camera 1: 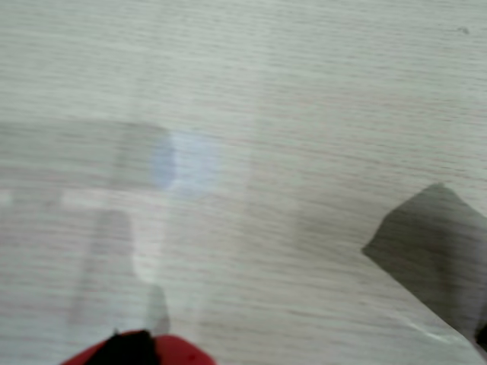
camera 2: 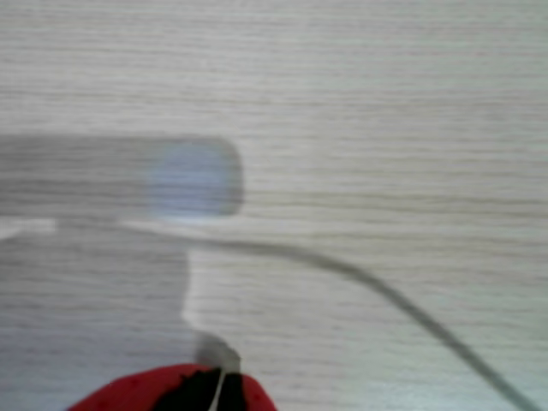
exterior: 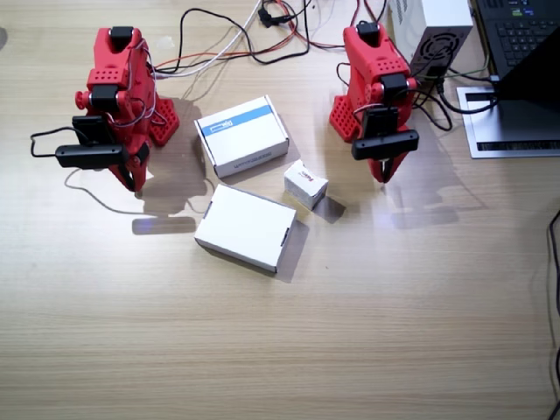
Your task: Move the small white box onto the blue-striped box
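**Fixed view: both arms folded, small box resting on the counter**

Fixed view shows the small white box sitting on the wooden counter just right of centre, apart from both arms. Up and to its left lies the blue-striped box, close by but not touching it. A plain white flat box lies just below and left of the small one, nearly meeting its corner.

The left arm stands in the upper right part of the frame, its jaws pointing down at the counter, holding nothing; whether they are spread or pressed together I cannot tell. The right arm stands in the upper left, its jaws likewise lowered and empty, their state unclear.

Both wrist views are blurred, showing only wood grain, shadows and a red sliver at the bottom edge. A thin cable crosses one of them.
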Available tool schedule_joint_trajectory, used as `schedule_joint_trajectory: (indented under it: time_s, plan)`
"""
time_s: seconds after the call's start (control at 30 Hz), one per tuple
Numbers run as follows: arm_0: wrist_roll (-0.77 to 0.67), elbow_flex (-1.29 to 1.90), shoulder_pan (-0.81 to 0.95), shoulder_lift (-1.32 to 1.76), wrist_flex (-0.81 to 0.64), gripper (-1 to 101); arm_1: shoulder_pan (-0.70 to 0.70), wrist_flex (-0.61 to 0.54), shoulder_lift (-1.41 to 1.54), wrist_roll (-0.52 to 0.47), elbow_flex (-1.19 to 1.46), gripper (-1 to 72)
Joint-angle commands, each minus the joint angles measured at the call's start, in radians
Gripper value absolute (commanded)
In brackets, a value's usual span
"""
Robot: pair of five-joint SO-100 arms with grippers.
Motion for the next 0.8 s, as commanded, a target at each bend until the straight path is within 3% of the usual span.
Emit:
schedule_joint_trajectory:
  time_s: [0.0,0.23,0.33,0.43,0.57,0.67,0.77]
  plan:
    - [0.023,-0.018,0.014,-0.003,-0.015,0,-0.021,0.048,0.028,0.043,-0.172,0.2]
    - [0.014,-0.018,0.015,-0.003,-0.017,0,-0.318,0.282,-0.032,0.181,-0.69,0.2]
    - [0.005,-0.018,0.018,-0.003,-0.02,0,-0.512,0.275,-0.051,0.219,-0.824,0.1]
    - [-0.008,-0.018,0.018,-0.002,-0.023,0,-0.686,0.23,-0.247,0.284,-0.937,2.8]
    - [-0.02,-0.018,0.028,-0.002,-0.029,0,-0.968,0.107,-0.411,0.376,-0.928,16.2]
    - [-0.037,-0.018,0.029,0.002,-0.031,0,-1.057,-0.026,-0.581,0.357,-0.934,27.8]
    - [-0.051,-0.018,0.032,0.003,-0.034,0,-1.109,-0.064,-0.815,0.301,-1.02,37.8]
